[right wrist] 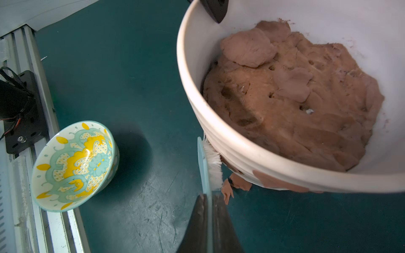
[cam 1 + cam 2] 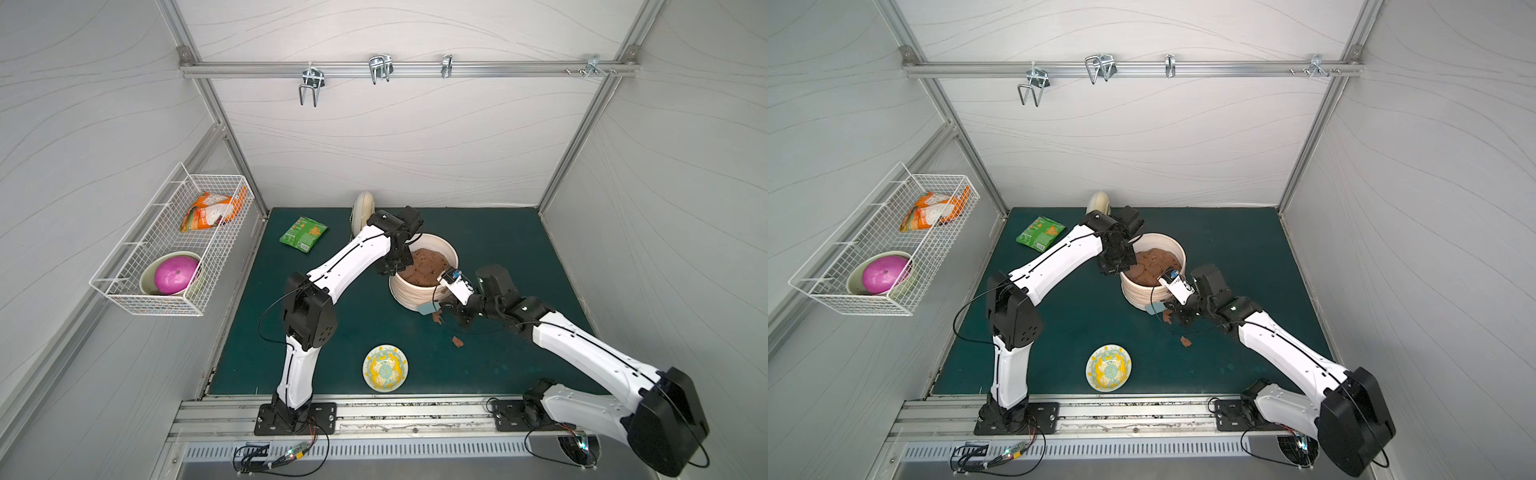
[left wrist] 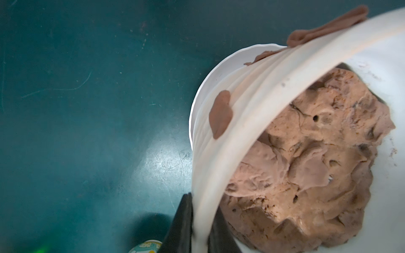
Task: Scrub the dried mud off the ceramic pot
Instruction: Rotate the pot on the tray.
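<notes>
The cream ribbed ceramic pot (image 2: 405, 297) (image 2: 1136, 297) stands mid-mat, filled with a brown cracked soil mass (image 1: 295, 98). My left gripper (image 2: 388, 268) (image 3: 202, 219) is shut on the pot's rim (image 3: 252, 122), one finger outside and one inside. My right gripper (image 2: 446, 309) (image 1: 209, 197) is shut on a pale blue brush (image 1: 206, 166), whose white bristles (image 1: 213, 162) press against the pot's lower outer wall. Dried mud (image 3: 220, 114) sticks to the wall in patches, with more near the brush (image 1: 269, 180). Loose flakes (image 1: 226, 192) (image 2: 458, 341) lie on the mat.
A yellow-patterned dish (image 2: 385, 368) (image 1: 74, 164) sits near the front edge. A green snack packet (image 2: 303, 233) and a cream round object (image 2: 364, 208) lie at the back. A wire basket (image 2: 124, 291) on the left wall holds a bowl with a pink ball.
</notes>
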You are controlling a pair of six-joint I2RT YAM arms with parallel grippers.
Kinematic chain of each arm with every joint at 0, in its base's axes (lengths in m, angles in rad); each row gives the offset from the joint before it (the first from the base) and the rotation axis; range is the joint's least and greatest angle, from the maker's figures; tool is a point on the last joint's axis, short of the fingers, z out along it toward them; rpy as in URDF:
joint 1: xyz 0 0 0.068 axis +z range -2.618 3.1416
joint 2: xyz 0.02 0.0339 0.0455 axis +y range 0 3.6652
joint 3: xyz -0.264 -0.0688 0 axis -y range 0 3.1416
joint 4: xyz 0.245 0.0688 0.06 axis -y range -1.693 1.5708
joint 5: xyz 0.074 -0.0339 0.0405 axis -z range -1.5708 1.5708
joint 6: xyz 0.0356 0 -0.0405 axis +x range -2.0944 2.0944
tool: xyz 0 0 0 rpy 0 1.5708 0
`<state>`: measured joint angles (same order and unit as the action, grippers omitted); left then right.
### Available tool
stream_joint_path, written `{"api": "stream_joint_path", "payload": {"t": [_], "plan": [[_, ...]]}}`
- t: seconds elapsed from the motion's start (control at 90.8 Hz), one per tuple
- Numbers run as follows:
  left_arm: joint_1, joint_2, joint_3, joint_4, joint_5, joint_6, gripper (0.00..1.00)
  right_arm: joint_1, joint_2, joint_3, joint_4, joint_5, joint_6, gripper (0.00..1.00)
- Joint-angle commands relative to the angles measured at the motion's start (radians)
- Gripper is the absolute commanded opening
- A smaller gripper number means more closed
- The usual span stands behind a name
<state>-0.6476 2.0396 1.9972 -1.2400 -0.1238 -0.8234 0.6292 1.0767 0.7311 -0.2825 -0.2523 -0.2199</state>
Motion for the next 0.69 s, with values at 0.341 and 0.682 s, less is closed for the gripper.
{"api": "stream_joint_path", "payload": {"t": [0.341, 0.682], "plan": [[0.011, 0.048, 0.041, 0.016, -0.018, 0.267, 0.17, 0.111, 0.095, 0.146, 0.008, 0.034, -0.088, 0.0], [0.013, 0.044, 0.036, 0.041, -0.002, 0.384, 0.17, 0.035, 0.051, 0.103, -0.093, 0.157, -0.115, 0.0]]}}
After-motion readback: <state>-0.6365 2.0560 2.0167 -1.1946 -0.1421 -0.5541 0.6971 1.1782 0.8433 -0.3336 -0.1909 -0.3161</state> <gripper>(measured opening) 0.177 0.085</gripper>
